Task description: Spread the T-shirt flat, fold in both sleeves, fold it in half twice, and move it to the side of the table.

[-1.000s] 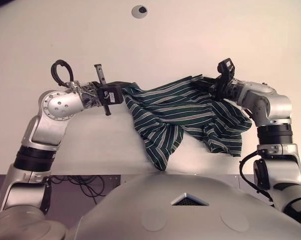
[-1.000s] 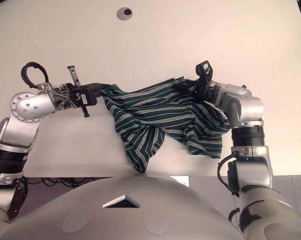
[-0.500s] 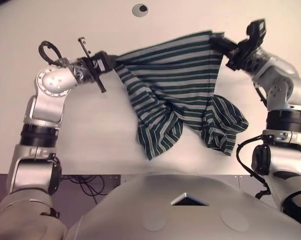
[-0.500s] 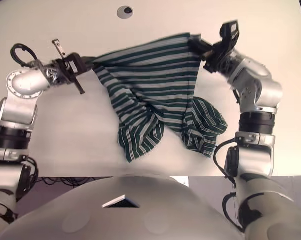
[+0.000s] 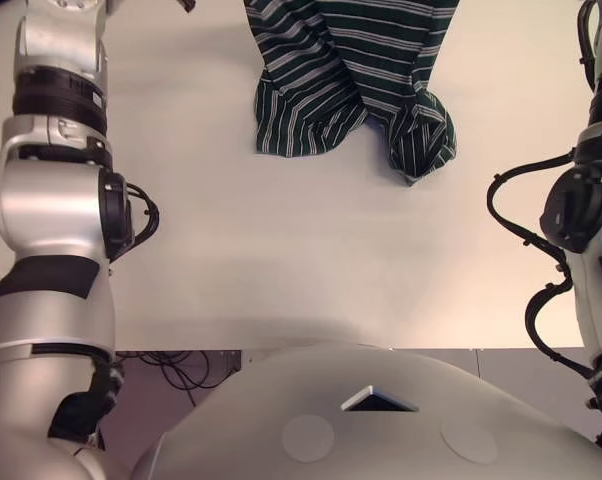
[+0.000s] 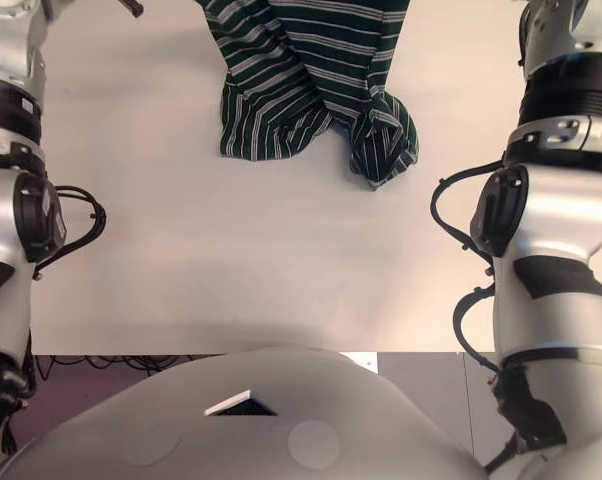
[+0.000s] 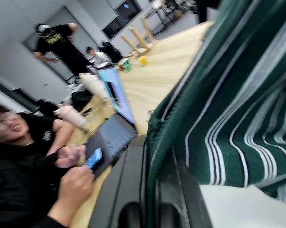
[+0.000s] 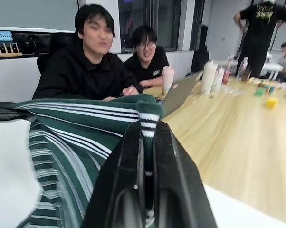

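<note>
Dark green, white-striped knit T-shirt hangs between both arms, its lower folds apparently bunched on the white surface. Left claw is clamped on one edge and right claw pinches another, likely held apart so the cloth opens for spreading.

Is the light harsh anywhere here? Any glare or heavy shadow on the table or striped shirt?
Left eye view: the white tabletop is fairly evenly lit, without glare, and the dark green, white-striped T-shirt casts no hard shadow. Left wrist view: the cloth pinched in the left end effector is darkest along its folded edge. Right wrist view: the pale wooden table behind is brightly lit.
</note>
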Available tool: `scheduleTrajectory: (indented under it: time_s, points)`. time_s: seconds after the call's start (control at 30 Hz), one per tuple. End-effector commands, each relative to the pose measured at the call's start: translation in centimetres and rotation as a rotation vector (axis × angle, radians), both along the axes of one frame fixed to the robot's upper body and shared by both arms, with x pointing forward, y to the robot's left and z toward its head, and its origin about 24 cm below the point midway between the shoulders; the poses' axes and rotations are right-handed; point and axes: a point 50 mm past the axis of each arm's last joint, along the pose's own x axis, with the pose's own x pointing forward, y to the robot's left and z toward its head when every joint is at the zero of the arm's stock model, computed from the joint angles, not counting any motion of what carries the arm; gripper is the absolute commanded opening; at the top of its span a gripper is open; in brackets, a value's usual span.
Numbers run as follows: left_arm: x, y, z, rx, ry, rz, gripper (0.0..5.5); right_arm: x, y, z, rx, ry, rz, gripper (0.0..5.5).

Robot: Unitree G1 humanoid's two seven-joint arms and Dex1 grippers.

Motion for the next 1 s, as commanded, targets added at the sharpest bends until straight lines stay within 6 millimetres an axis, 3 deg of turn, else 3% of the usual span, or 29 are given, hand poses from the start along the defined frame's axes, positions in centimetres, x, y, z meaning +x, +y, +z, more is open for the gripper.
scheduleTrajectory:
  time_s: [0.03,0.4,0.53,0.6,0.67,0.8,0.9,1.0]
  points:
    - [0.9,-0.1,4.5,-0.049,-0.098,0.073,0.0,0.7,-0.9,3.7,-0.06,-0.101,-0.099,0.02]
    - [0.6,-0.2,12.9,-0.071,-0.306,0.154,0.0,-0.2,-3.1,11.3,-0.036,-0.315,-0.292,0.02]
    - [-0.1,-0.3,15.6,-0.085,-0.375,0.137,0.0,-0.8,-3.7,13.0,-0.046,-0.37,-0.298,0.02]
    - [-0.3,-0.3,16.0,-0.079,-0.389,0.092,0.0,-1.0,-3.6,13.1,-0.079,-0.383,-0.274,0.02]
    - [-0.5,-0.1,15.5,-0.049,-0.377,0.029,0.0,-1.1,-3.6,12.7,-0.111,-0.384,-0.23,0.02]
    - [-2.5,1.6,11.9,0.059,-0.298,-0.263,0.0,-1.8,-3.8,10.3,-0.213,-0.368,-0.015,0.02]
    - [-6.3,2.0,8.6,0.112,-0.19,-0.568,0.0,-3.3,-4.5,8.0,-0.285,-0.333,0.161,0.02]
    - [-10.8,1.6,6.1,0.095,-0.053,-0.801,0.0,-6.5,-5.0,5.0,-0.365,-0.294,0.334,0.02]
